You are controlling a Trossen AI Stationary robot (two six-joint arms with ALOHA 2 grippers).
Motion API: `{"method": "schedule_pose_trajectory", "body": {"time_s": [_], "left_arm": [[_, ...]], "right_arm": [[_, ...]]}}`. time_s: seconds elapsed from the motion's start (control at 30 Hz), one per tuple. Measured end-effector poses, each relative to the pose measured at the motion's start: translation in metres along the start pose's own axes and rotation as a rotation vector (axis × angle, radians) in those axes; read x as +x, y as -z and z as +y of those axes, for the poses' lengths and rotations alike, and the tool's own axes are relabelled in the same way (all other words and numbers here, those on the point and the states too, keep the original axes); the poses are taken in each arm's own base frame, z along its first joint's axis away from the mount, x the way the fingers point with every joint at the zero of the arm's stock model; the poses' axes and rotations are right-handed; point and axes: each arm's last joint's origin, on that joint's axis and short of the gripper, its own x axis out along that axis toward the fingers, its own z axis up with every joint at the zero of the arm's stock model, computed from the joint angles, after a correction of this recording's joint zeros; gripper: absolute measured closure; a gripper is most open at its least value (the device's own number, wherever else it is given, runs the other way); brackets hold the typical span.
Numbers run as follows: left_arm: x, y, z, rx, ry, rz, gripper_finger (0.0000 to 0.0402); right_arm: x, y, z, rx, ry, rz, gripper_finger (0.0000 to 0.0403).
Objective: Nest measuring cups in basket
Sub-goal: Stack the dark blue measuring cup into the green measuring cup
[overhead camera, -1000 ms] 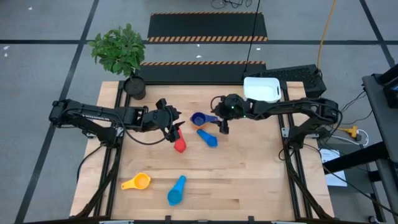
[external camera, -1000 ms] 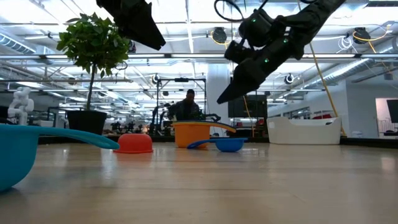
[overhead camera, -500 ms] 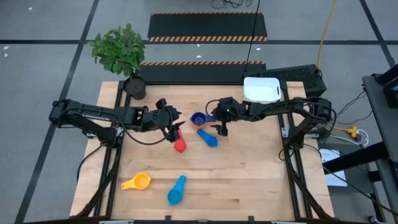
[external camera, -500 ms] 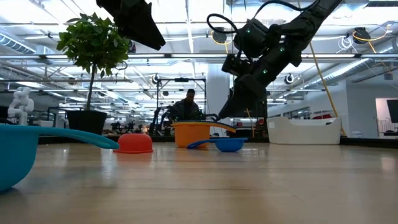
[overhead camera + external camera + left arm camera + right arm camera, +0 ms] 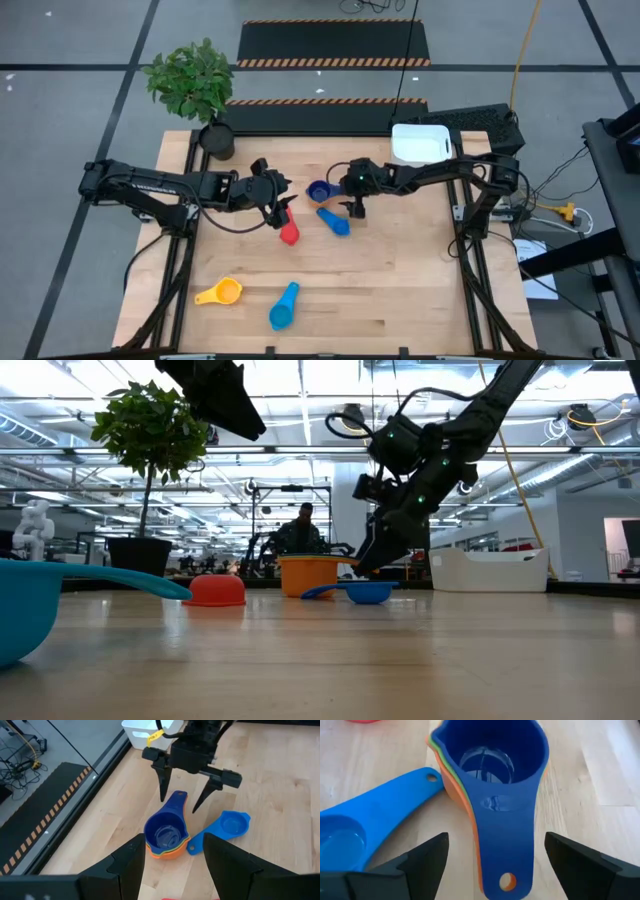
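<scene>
Wooden table (image 5: 400, 270) holds the nested stack of measuring cups (image 5: 166, 835), whose handle lies between the right gripper (image 5: 186, 805)'s wide-open fingers, well apart from the basket (image 5: 420, 143); an off-centre closing could tip the stack.

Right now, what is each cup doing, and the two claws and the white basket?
dark blue cup: upright, nested on an orange cup
medium blue cup: loose on the table
red cup: upside down
yellow cup: upright
light blue cup: upright
basket: empty
right gripper: open, straddling the dark blue cup's handle
left gripper: open, above the red cup
</scene>
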Motion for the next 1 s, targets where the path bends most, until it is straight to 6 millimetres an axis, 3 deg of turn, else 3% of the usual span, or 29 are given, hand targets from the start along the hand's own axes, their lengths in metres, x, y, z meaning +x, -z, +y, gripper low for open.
{"method": "schedule_pose_trajectory", "body": {"time_s": [0.13, 0.6, 1.0], "left_arm": [[0.0000, 0.0001, 0.0000, 0.000, 0.000, 0.001, 0.0199], [0.0000, 0.0001, 0.0000, 0.003, 0.000, 0.001, 0.0199], [0.0000, 0.0001, 0.0000, 0.004, 0.000, 0.001, 0.0199]], "right_arm": [[0.0003, 0.0005, -0.0004, 0.002, 0.000, 0.003, 0.0099], [0.0002, 0.0000, 0.0011, 0.004, -0.051, -0.012, 0.0214], [0.0002, 0.0000, 0.0011, 0.001, -0.049, -0.012, 0.0256]]}}
